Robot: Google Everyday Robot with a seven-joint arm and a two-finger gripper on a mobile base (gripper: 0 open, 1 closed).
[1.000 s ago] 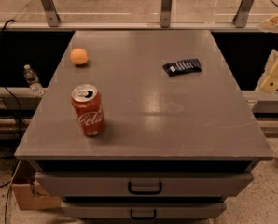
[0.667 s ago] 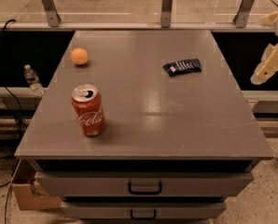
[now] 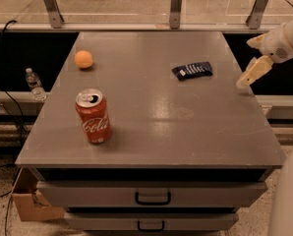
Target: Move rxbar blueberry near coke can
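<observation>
Hanging over the right edge of the table (image 3: 195,132), the gripper (image 3: 251,73) points down and to the left, pale against the dark gap behind it. Whether it is open or closed I cannot tell; it holds nothing that I can see. Left of it, on the far right part of the tabletop, lies the rxbar blueberry (image 3: 192,70), flat, its white lettering facing up, apart from the gripper. The coke can (image 3: 93,116) stands upright on the near left part, well apart from the bar; what is inside it I cannot tell. Farther back on the left sits an orange ball (image 3: 83,59). That makes one bar, one can and one ball on top.

Under the tabletop are two drawers, the upper drawer (image 3: 97,196) and the lower drawer (image 3: 186,222), both pushed in, each with one handle. On the floor at near left sits one cardboard box (image 3: 29,206), its contents hidden. One water bottle (image 3: 34,84) stands off the left side.
</observation>
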